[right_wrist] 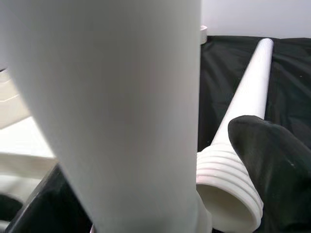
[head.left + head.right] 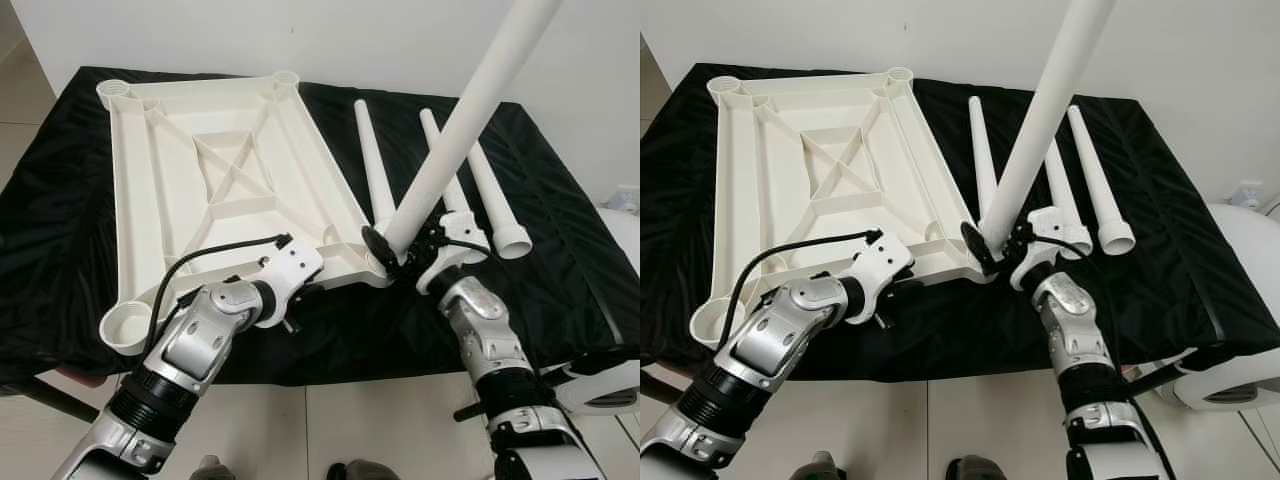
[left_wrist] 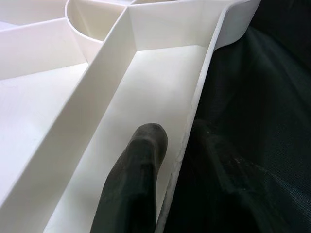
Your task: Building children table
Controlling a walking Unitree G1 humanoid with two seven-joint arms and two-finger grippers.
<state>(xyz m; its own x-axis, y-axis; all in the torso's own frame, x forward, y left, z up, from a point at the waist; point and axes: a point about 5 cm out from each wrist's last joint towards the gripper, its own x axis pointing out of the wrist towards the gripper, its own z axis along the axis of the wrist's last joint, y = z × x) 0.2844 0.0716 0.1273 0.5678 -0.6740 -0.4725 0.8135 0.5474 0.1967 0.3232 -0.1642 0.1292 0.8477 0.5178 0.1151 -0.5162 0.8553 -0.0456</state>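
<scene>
We see a black cloth (image 2: 560, 230) covering a low table, and on it the largest piece: the white tabletop (image 2: 160, 190), lying upside down with its ribbed underside and crossed bracing facing up, a round socket at each corner. It takes up the left half of the cloth, its near edge close to us.

Next in size is the raised leg (image 2: 470, 120), a long white tube that slants up and away to the right from the tabletop's near right corner, its lower end at that corner socket. Our right gripper (image 2: 400, 252) grasps this leg near its base, one black finger on each side of the tube; in the right wrist view the tube sits close between the fingers (image 1: 277, 160).

Three spare legs (image 2: 375, 165) lie flat on the cloth to the right of the tabletop, roughly side by side, narrow ends pointing to the far wall. The one farthest right shows its wide open end (image 2: 515, 242), and a ridged, threaded end (image 1: 228, 194) lies just beside the right gripper.

Our left gripper (image 2: 300, 292) is at the tabletop's near edge. In the left wrist view one black finger (image 3: 138, 179) lies inside the rim channel against the outer wall; we cannot tell whether the jaws are clenched on the rim.
</scene>
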